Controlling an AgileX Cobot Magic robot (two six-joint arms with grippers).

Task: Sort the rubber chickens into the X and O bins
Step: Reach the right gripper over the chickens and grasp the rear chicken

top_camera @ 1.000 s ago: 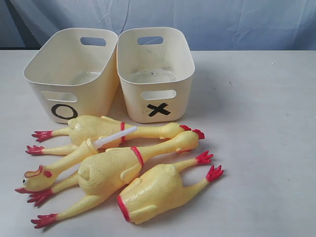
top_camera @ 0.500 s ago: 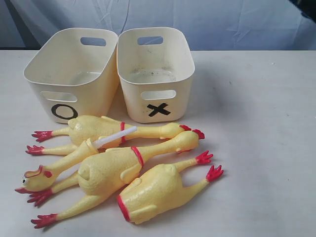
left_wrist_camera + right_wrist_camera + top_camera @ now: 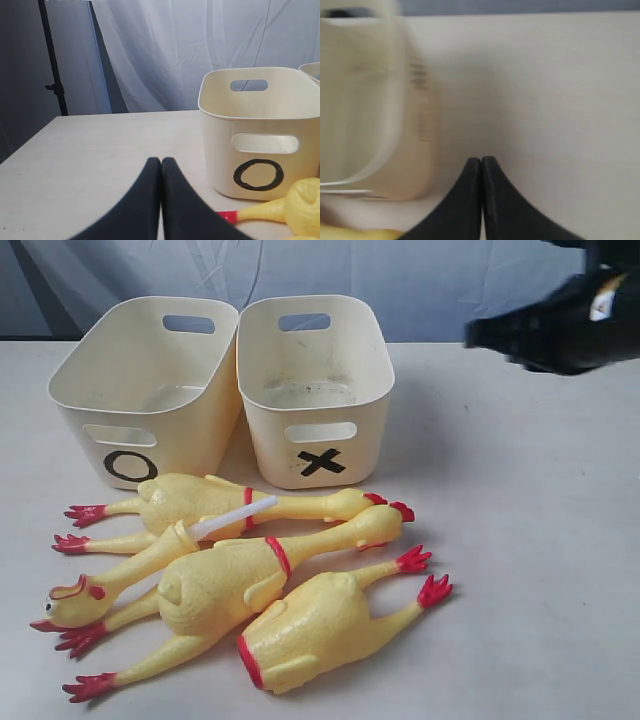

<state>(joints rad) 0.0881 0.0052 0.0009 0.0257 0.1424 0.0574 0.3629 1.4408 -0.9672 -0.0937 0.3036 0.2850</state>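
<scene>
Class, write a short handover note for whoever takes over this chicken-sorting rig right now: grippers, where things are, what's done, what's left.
Left gripper: shut, holding nothing, well back from the O bin.
Right gripper: shut, holding nothing, above the table to the right of the X bin; its view is blurred.
Rubber chickens, including the headless one: heaped together, touching, on the table in front of both bins.
Done: nothing; neither bin holds a chicken.
Left: sort every chicken into the bins.

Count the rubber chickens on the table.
3 bodies show: the rear chicken lies before the O bin and X bin, the middle chicken before it, the headless chicken nearest the camera. A head and neck lies at the left; its body is hidden or missing.
</scene>
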